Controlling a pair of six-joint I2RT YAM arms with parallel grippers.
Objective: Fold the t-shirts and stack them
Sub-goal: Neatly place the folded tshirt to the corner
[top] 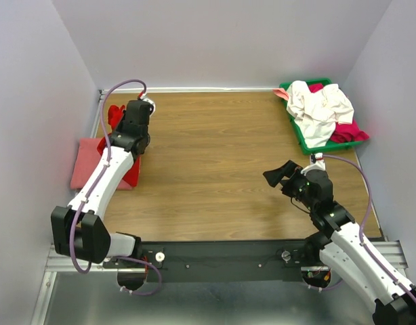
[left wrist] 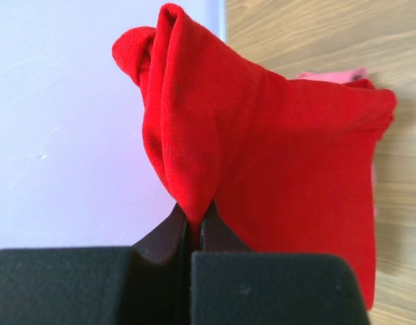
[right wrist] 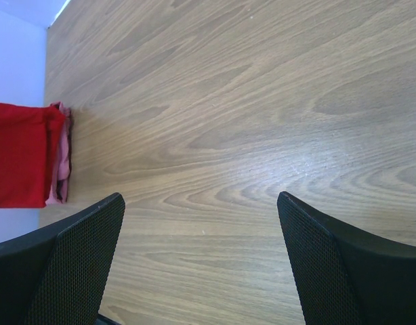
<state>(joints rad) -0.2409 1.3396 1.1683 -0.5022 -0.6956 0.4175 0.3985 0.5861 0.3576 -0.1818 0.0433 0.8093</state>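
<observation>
Here, at the left edge, the left gripper (left wrist: 193,220) pinches a fold of the red shirt (left wrist: 276,156), which lies on the pink shirt (top: 86,162). The right gripper (right wrist: 200,203) stands over the table (top: 215,156), jaws spread. Far right, a white shirt (top: 316,108) and a magenta shirt (top: 350,131) lie in the tray (top: 299,139).

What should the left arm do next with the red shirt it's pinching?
Probably carry the pinched edge across and lay it flat, then let go. The left gripper is shut on a raised fold of the red t-shirt, whose remainder lies on the folded pink t-shirt at the left edge of the table.
</observation>
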